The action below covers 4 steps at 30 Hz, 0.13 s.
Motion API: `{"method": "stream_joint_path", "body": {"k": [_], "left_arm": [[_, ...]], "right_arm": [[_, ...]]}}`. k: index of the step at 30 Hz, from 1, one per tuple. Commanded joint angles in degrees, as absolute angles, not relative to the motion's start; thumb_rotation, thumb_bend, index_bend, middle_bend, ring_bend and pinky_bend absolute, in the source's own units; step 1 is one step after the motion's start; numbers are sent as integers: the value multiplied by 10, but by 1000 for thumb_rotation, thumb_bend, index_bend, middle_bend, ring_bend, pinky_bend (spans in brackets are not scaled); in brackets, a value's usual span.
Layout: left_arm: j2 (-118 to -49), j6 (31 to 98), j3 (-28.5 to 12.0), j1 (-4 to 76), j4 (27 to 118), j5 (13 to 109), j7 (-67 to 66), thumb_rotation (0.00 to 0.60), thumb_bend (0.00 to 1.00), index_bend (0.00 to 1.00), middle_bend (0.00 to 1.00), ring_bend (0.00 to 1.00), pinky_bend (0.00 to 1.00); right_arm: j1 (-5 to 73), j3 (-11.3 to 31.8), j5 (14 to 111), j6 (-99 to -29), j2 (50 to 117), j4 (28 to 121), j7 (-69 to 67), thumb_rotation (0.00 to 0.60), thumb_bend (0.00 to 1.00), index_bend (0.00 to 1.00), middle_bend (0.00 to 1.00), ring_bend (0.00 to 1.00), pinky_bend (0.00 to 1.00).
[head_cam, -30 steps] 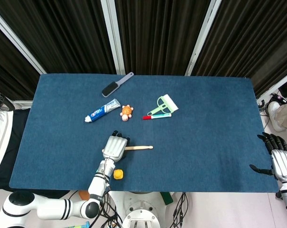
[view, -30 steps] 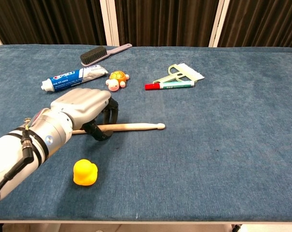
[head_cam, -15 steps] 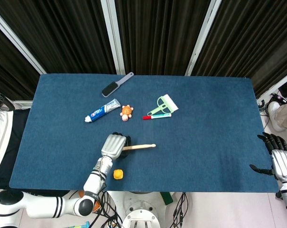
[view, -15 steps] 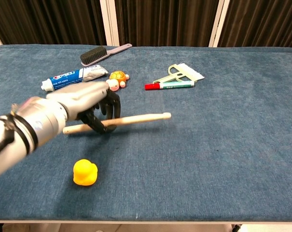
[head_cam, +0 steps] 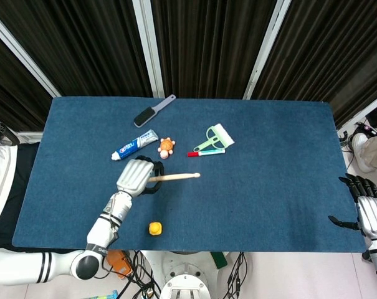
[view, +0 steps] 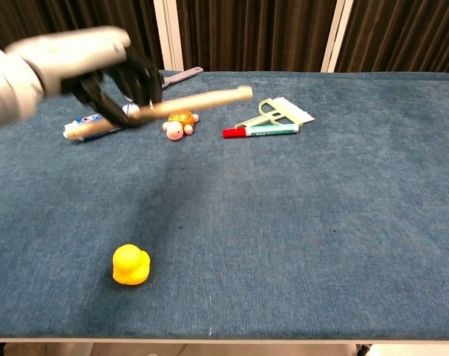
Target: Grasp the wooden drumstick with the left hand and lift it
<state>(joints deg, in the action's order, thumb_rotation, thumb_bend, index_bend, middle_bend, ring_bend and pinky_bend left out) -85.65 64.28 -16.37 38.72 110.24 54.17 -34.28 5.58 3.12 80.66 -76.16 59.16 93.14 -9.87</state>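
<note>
Blue table (head_cam: pixel 269 187) fills both views, dark curtains behind.

Left hand (head_cam: pixel 133 176), at about 8 o'clock from table centre in the head view, fingers curled around the drumstick (head_cam: pixel 174 177). In the chest view the same hand (view: pixel 98 63) sits high at 10 o'clock, clear of the cloth, with the drumstick (view: pixel 198 101) raised off the table, roughly level, tip pointing toward 3 o'clock and butt end sticking out toward 9.

Right hand (head_cam: pixel 370 212) at 4 o'clock, off the table's right edge, fingers spread, holding nothing.

Hairbrush (head_cam: pixel 153 111) at 11 o'clock near the far edge. Toothpaste tube (head_cam: pixel 134 145) at 10 o'clock, partly behind the drumstick in the chest view. Green-handled scraper (head_cam: pixel 215 138) just past centre toward 1 o'clock, red-capped marker (head_cam: pixel 206 152) touching its near side. Orange turtle toy (head_cam: pixel 167 147) between tube and marker. Yellow duck (head_cam: pixel 155 228) at 7 o'clock near the front edge, well apart from the rest.
</note>
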Motion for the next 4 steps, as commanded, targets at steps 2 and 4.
{"method": "stream_joint_path", "body": {"k": [2, 4], "left_arm": [[-794, 646, -181, 393, 1155, 544, -349, 600, 529, 634, 654, 385, 292], [-777, 651, -182, 397, 1169, 547, -357, 600, 529, 634, 654, 385, 292]], "right_arm": [[56, 31, 806, -762, 592, 932, -97, 600, 182, 208, 136, 89, 0], [55, 31, 807, -763, 592, 932, -97, 600, 182, 208, 135, 89, 0]]}}
